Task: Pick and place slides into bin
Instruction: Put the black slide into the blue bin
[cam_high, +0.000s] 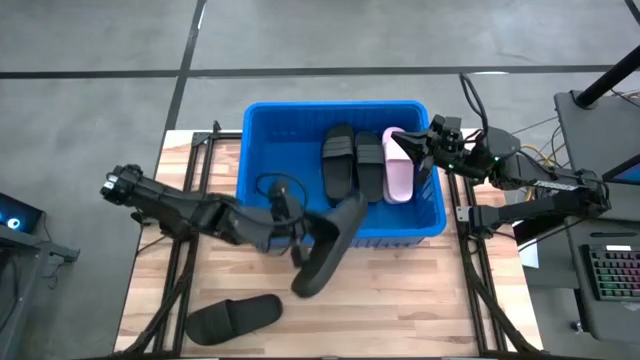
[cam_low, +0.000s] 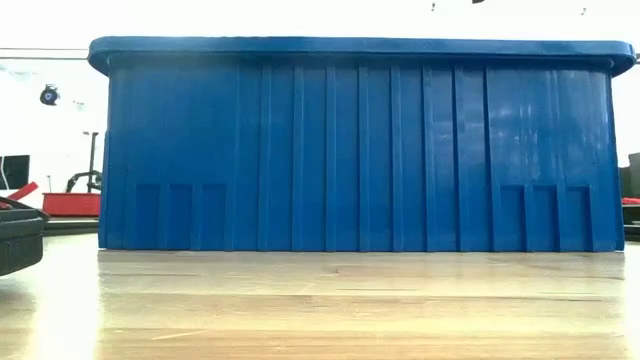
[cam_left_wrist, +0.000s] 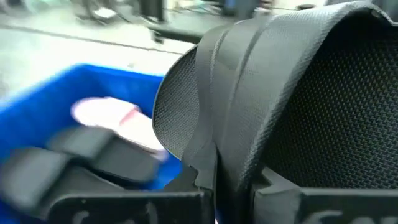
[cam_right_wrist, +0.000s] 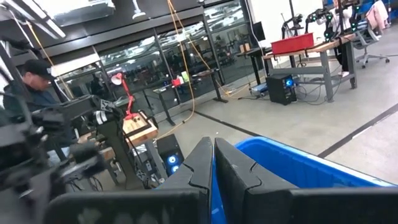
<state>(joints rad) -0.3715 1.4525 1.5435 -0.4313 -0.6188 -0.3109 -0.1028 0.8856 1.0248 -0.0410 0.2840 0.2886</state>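
Now the left gripper (cam_high: 300, 238) clamps a black slide (cam_high: 330, 248) at the bin's (cam_high: 262, 128) six-o'clock wall. At its three o'clock, the right gripper (cam_high: 418, 150) hovers, fingers together.

Slides (cam_high: 352, 165) in blue bin (cam_high: 270, 140) — two outside

Wooden table (cam_high: 400, 300); keyboard (cam_high: 612, 272) beside it; red lamp (cam_right_wrist: 118, 79); person (cam_right_wrist: 28, 87) beyond.

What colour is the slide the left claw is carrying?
Matte black slide, held in the left claw; clearest in the high view.
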